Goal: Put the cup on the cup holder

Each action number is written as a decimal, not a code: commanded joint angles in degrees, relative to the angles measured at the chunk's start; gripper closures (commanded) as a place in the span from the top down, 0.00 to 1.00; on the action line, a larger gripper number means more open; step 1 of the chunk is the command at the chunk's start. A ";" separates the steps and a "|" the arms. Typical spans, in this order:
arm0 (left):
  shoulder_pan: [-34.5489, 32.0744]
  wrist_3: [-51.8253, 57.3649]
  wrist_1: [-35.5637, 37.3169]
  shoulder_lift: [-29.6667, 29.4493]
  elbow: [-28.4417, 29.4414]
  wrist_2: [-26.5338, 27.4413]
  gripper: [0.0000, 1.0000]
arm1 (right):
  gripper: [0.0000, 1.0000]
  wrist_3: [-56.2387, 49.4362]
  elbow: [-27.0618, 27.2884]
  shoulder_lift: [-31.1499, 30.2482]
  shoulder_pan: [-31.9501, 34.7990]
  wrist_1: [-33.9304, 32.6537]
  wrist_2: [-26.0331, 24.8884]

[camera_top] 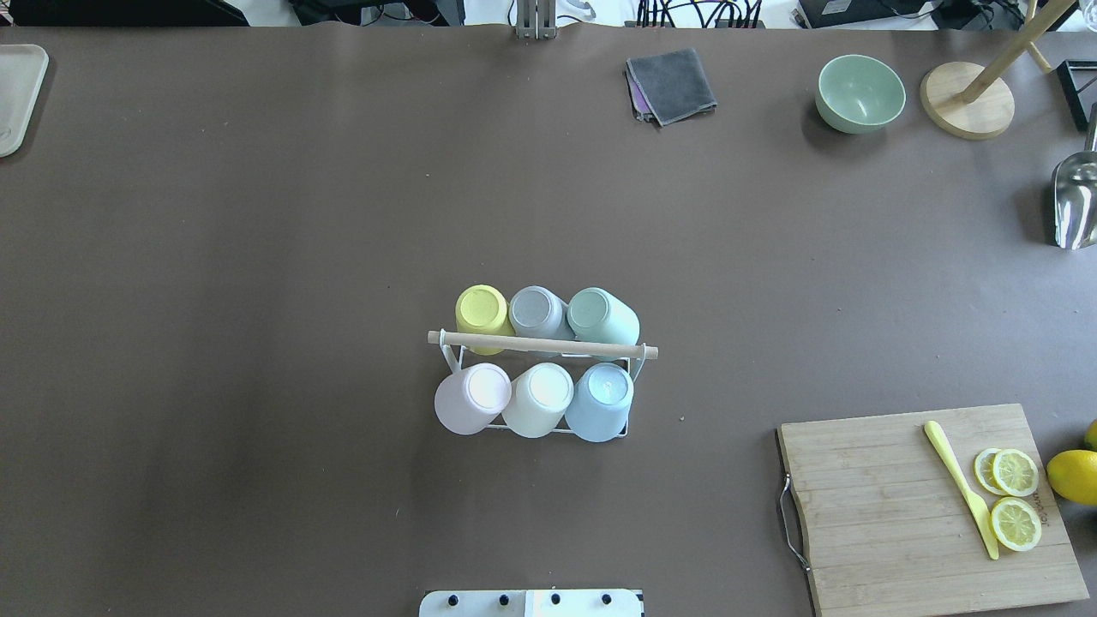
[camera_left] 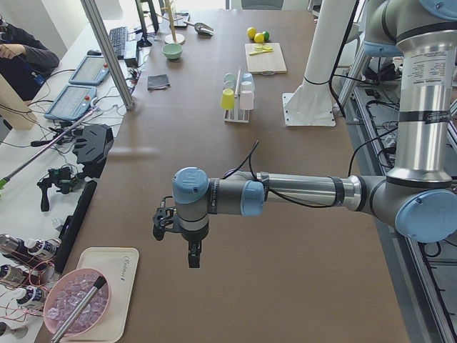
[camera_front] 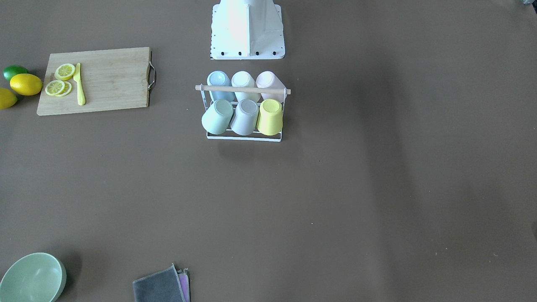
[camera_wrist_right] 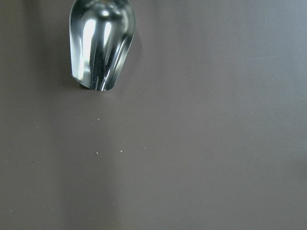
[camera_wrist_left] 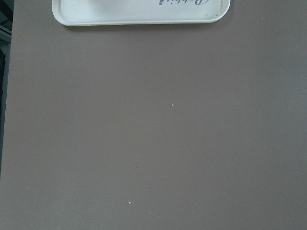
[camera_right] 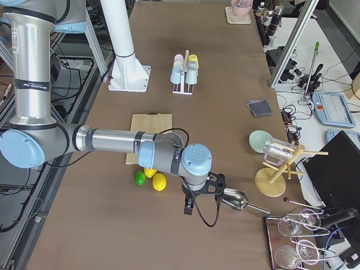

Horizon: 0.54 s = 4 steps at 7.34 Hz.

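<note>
The left gripper [camera_left: 193, 257] hangs over the table's left end, fingers pointing down. A white tray [camera_left: 123, 284] with a pink bowl [camera_left: 75, 311] on it lies near it, toward the corner away from the robot. I cannot tell how wide its jaws stand.

The cup holder [camera_top: 548, 345] stands well apart from both grippers, at mid-table in front of the robot base [camera_top: 531, 602]. It carries 6 upturned cups [camera_top: 538, 399], 3 on each side of its wooden rod.

Further right, a board [camera_top: 891, 506] with lemon slices [camera_top: 1016, 497] and a yellow knife [camera_top: 960, 484] lies between the holder and the right gripper [camera_right: 188, 208]. That gripper hangs with a lemon [camera_right: 159, 181] and lime [camera_right: 139, 178] just beside it toward the robot and a metal scoop [camera_right: 235, 199] just beside it on the other side. Its jaw width cannot be told either.

The cups hide the prongs. The overhead view cuts off the tray and scoop, and both grippers fall outside it.
</note>
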 commanded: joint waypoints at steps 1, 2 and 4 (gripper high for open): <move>-0.12 0.28 -0.23 1.91 -1.98 -0.14 0.99 | 1.00 -0.08 -0.03 -0.09 0.00 0.04 0.07; -0.12 0.28 -0.23 2.00 -2.43 -1.45 0.99 | 1.00 0.01 -0.29 -0.18 0.00 0.04 0.07; 0.06 -0.25 0.20 1.83 -1.38 -9.34 0.99 | 1.00 -0.08 -0.38 -0.44 0.00 0.03 -0.02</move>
